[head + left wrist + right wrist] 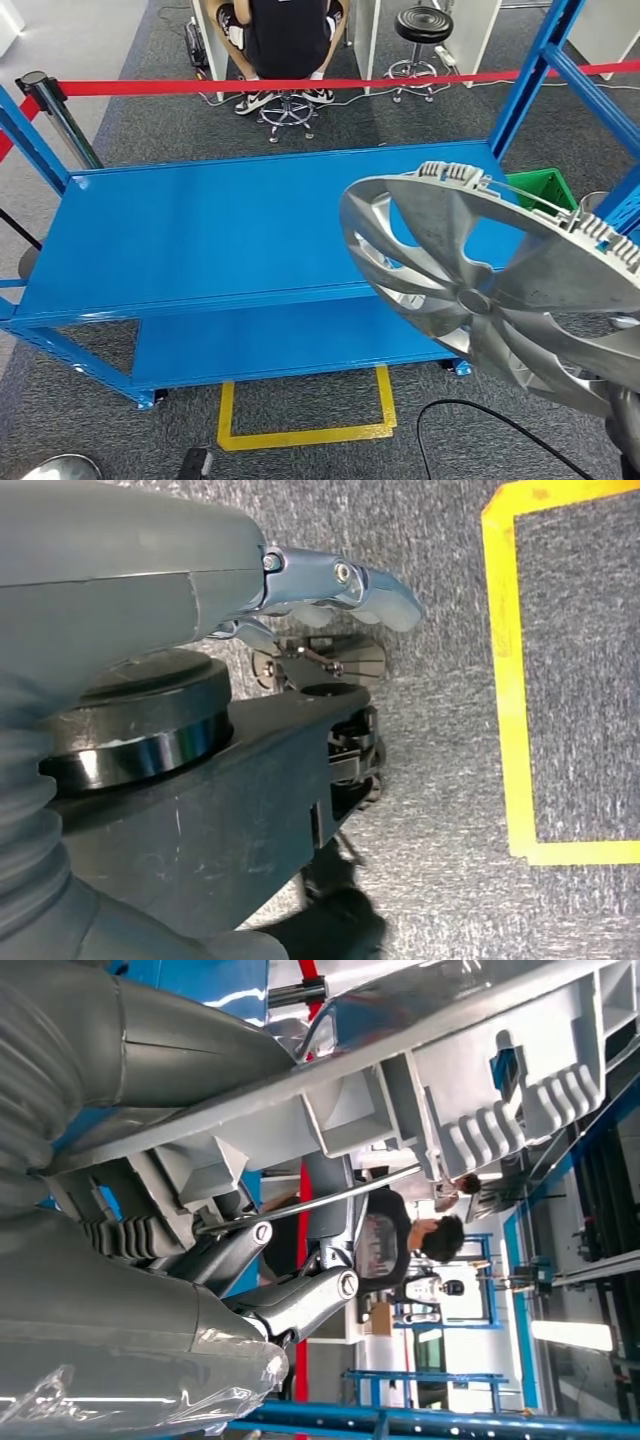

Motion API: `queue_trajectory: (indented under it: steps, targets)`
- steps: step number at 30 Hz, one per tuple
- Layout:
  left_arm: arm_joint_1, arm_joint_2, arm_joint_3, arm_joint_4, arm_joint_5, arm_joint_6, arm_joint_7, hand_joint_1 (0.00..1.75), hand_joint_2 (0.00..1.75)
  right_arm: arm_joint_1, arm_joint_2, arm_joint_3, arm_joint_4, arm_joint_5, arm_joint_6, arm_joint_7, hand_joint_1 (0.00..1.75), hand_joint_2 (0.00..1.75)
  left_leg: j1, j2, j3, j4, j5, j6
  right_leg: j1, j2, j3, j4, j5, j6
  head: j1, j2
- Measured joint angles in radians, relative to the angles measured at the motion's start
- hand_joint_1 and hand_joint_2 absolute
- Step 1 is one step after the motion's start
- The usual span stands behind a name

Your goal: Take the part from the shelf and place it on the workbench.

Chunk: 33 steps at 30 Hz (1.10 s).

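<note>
The silver wheel cover is hanging at 4 o'clock, overlapping the blue tabletop's right edge. Close up, the right hand is gripping its ribbed rim. The left hand is hanging over carpet beside yellow floor tape, fingers nearly straight, holding nothing.

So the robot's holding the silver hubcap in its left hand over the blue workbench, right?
Not quite: the right hand holds the silver hubcap, not the left. The right wrist view shows its fingers on the rim, and the head view shows it over the blue workbench.
</note>
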Motion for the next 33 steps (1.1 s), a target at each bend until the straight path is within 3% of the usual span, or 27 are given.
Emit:
queue_trajectory:
  steps: [2,5,7,9,10,11,12,14,16,18,20,21,22,24,25,26,27,29,31,33]
  targets:
    - [-0.001,0.001,0.001,0.000,-0.001,0.000,0.000,0.00,1.75,-0.003,0.001,-0.001,0.001,0.007,-0.005,-0.002,1.75,1.75,-0.004,-0.003,-0.006,0.011,0.000,-0.016,0.002,0.007,0.014,-0.025,-0.005,-0.017,-0.001,0.000]
    - [-0.002,0.001,0.002,0.000,-0.001,0.000,0.000,0.00,1.75,-0.004,0.002,-0.004,0.001,0.016,-0.010,-0.004,1.75,1.75,-0.001,-0.004,-0.021,0.026,-0.007,-0.031,0.005,0.009,-0.009,-0.011,0.001,-0.051,-0.002,0.000]
    - [-0.003,0.002,0.002,0.000,-0.002,0.000,0.000,0.00,1.75,-0.004,0.003,-0.007,0.001,0.020,-0.013,-0.005,1.75,1.75,-0.002,-0.002,-0.052,0.093,-0.069,-0.033,0.008,0.007,-0.025,-0.011,0.012,-0.070,-0.003,0.000]
    - [-0.004,0.002,0.002,0.000,-0.002,0.000,0.000,0.00,1.75,-0.004,0.003,-0.010,0.001,0.023,-0.016,-0.005,1.75,1.75,-0.008,-0.002,-0.101,0.222,-0.153,-0.028,0.015,0.004,-0.043,-0.011,0.025,-0.082,-0.003,0.000]
    - [-0.004,0.002,0.002,0.000,-0.002,0.000,0.000,0.00,1.75,-0.004,0.003,-0.011,0.001,0.024,-0.017,-0.005,1.75,1.75,-0.011,-0.002,-0.119,0.276,-0.178,-0.024,0.019,0.003,-0.053,-0.011,0.032,-0.085,-0.003,0.000]
    - [-0.004,0.002,0.003,0.000,-0.002,0.000,-0.001,0.00,1.75,-0.004,0.003,-0.013,0.002,0.024,-0.019,-0.005,1.75,1.75,-0.014,-0.002,-0.121,0.302,-0.183,-0.019,0.023,0.002,-0.062,-0.011,0.039,-0.086,-0.003,0.000]
    - [-0.004,0.002,0.003,0.000,-0.002,-0.001,-0.002,0.00,1.75,-0.004,0.003,-0.014,0.001,0.025,-0.021,-0.005,1.75,1.75,-0.018,-0.002,-0.106,0.293,-0.171,-0.012,0.027,0.002,-0.072,-0.010,0.046,-0.086,-0.003,0.000]
    - [-0.006,0.002,0.003,0.000,-0.002,-0.005,-0.008,0.00,1.75,-0.004,0.003,-0.014,0.001,0.033,-0.027,-0.008,1.75,1.75,-0.028,-0.002,-0.027,0.187,-0.121,0.009,0.033,0.003,-0.087,-0.010,0.061,-0.084,-0.003,0.000]
    - [-0.010,0.002,0.003,0.000,-0.002,-0.009,-0.013,0.00,1.75,-0.005,0.003,-0.015,0.001,0.065,-0.037,-0.025,1.75,1.75,-0.038,-0.001,0.051,0.064,-0.097,0.023,0.038,0.002,-0.098,-0.011,0.077,-0.077,-0.002,0.000]
    - [-0.013,0.001,0.003,0.000,-0.002,-0.010,-0.017,0.00,1.75,-0.008,0.003,-0.014,0.001,0.102,-0.046,-0.045,1.75,1.75,-0.045,-0.001,0.070,0.017,-0.091,0.025,0.037,0.000,-0.103,-0.018,0.096,-0.067,-0.003,0.000]
    - [-0.013,0.000,0.004,0.000,-0.003,-0.010,-0.018,0.00,1.75,-0.010,0.003,-0.014,0.001,0.122,-0.049,-0.057,1.75,1.75,-0.045,0.000,0.056,0.011,-0.072,0.031,0.033,-0.001,-0.109,-0.025,0.105,-0.055,-0.005,0.000]
    - [-0.012,-0.001,0.004,0.001,-0.003,-0.009,-0.017,0.00,1.75,-0.011,0.003,-0.014,0.001,0.128,-0.051,-0.062,1.75,1.75,-0.044,0.001,0.049,0.009,-0.060,0.037,0.032,-0.002,-0.117,-0.014,0.086,-0.051,-0.004,0.000]
    - [-0.012,-0.001,0.004,0.001,-0.003,-0.009,-0.017,0.00,1.75,-0.011,0.003,-0.014,0.001,0.133,-0.052,-0.065,1.75,1.75,-0.042,0.002,0.040,0.006,-0.049,0.043,0.032,-0.002,-0.128,0.019,0.048,-0.047,-0.003,0.000]
    - [-0.012,-0.001,0.005,0.001,-0.003,-0.007,-0.017,0.00,1.75,-0.012,0.003,-0.013,0.001,0.139,-0.054,-0.068,1.75,1.75,-0.042,0.004,0.018,0.007,-0.030,0.050,0.032,-0.002,-0.158,0.139,-0.052,-0.041,-0.001,0.000]
    - [-0.012,-0.001,0.005,0.001,-0.003,-0.007,-0.017,0.00,1.75,-0.012,0.003,-0.013,0.001,0.140,-0.054,-0.068,1.75,1.75,-0.043,0.004,0.006,0.007,-0.020,0.051,0.032,-0.002,-0.167,0.201,-0.084,-0.038,-0.001,0.000]
    - [-0.012,0.000,0.005,0.001,-0.003,-0.006,-0.017,0.00,1.75,-0.013,0.003,-0.013,0.001,0.141,-0.055,-0.069,1.75,1.75,-0.044,0.004,-0.007,0.008,-0.010,0.051,0.032,-0.002,-0.165,0.241,-0.094,-0.037,-0.001,0.000]
    - [-0.012,0.000,0.005,0.001,-0.003,-0.006,-0.017,0.00,1.75,-0.013,0.003,-0.013,0.002,0.143,-0.055,-0.069,1.75,1.75,-0.044,0.004,-0.019,0.009,0.000,0.050,0.032,-0.002,-0.146,0.245,-0.081,-0.037,-0.001,0.000]
    - [-0.012,-0.001,0.005,0.001,-0.003,-0.006,-0.017,0.00,1.75,-0.016,0.003,-0.012,0.002,0.146,-0.056,-0.070,1.75,1.75,-0.044,0.004,-0.043,0.012,0.017,0.045,0.032,-0.003,-0.057,0.155,-0.035,-0.037,-0.001,0.000]
    - [-0.012,-0.001,0.005,0.001,-0.003,-0.006,-0.017,0.00,1.75,-0.022,0.003,-0.010,0.002,0.148,-0.057,-0.070,1.75,1.75,-0.046,0.003,-0.059,0.016,0.033,0.035,0.034,-0.002,0.047,0.014,-0.033,-0.041,-0.002,0.000]
    - [-0.012,0.000,0.005,0.001,-0.003,-0.006,-0.017,0.00,1.75,-0.026,0.003,-0.008,0.002,0.149,-0.057,-0.071,1.75,1.75,-0.048,0.003,-0.064,0.018,0.047,0.024,0.038,0.000,0.083,-0.053,-0.051,-0.051,-0.003,0.000]
